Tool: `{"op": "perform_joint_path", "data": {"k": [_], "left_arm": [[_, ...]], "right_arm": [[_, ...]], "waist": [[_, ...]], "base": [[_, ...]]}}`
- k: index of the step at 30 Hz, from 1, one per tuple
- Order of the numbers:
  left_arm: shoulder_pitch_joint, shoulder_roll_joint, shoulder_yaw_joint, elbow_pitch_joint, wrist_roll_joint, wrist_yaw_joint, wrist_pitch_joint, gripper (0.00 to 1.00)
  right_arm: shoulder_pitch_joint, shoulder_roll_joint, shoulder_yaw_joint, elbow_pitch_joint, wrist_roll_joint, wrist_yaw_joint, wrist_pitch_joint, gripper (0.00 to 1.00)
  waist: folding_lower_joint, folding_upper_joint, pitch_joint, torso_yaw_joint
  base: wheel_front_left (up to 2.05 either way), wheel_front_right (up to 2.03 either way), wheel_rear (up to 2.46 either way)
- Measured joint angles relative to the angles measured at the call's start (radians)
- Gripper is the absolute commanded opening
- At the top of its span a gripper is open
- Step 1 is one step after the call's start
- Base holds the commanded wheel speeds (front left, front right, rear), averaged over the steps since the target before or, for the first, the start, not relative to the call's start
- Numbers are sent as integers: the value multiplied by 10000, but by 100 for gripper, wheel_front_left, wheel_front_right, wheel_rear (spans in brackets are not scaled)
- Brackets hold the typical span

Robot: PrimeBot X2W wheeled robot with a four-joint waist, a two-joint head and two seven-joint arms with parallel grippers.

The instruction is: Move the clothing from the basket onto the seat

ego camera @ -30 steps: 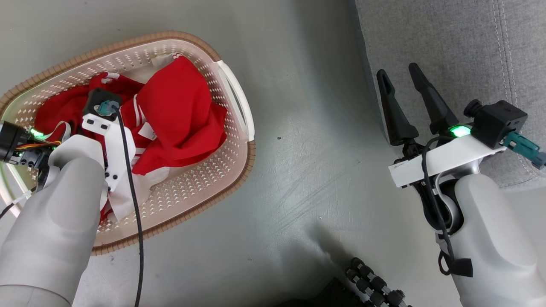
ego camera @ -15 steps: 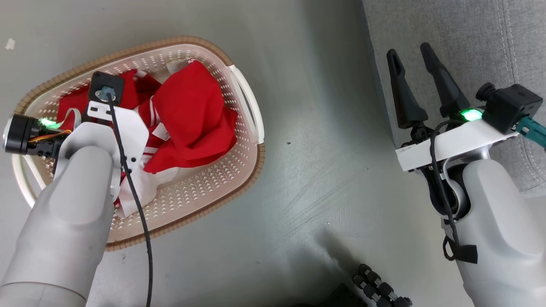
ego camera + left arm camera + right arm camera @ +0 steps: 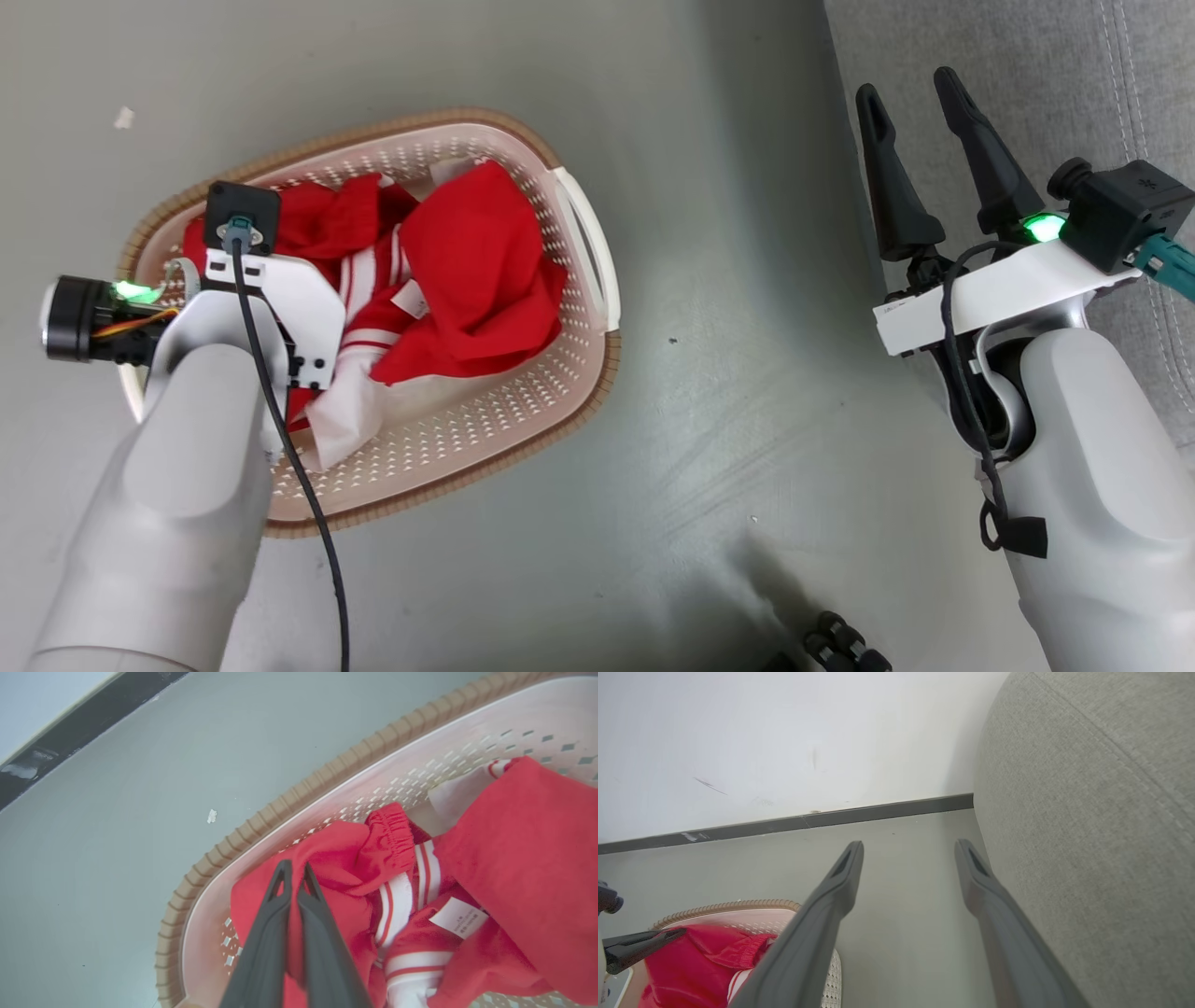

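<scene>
Left pincer (image 3: 294,867) pinching red clothing (image 3: 514,858) (inside basket (image 3: 289,807)); right pincer (image 3: 908,848) spread.

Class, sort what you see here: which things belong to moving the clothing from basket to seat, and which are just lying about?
Belongs to the job: clothing, basket, seat, left gripper (shut on clothing), right gripper (open).

Just lying about: white scrap on floor, black knobbly object at head view's bottom edge.
</scene>
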Motion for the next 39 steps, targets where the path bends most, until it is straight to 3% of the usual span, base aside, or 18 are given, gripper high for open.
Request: {"op": "perform_joint_path", "data": {"k": [22, 39], "left_arm": [[1543, -671, 337, -1020, -1432, -573, -2171, 0], [2328, -817, -270, -1632, -1914, -1106, -2794, 0]], "right_arm": [[558, -688, -201, 199, -596, 0, 0, 100], [1492, -1035, 562, 2, -698, 0, -2, 100]], "waist": [[0, 0, -1848, 1173], [-1, 0, -3808, 2188]], "base": [[0, 0, 0], [0, 0, 0]]}}
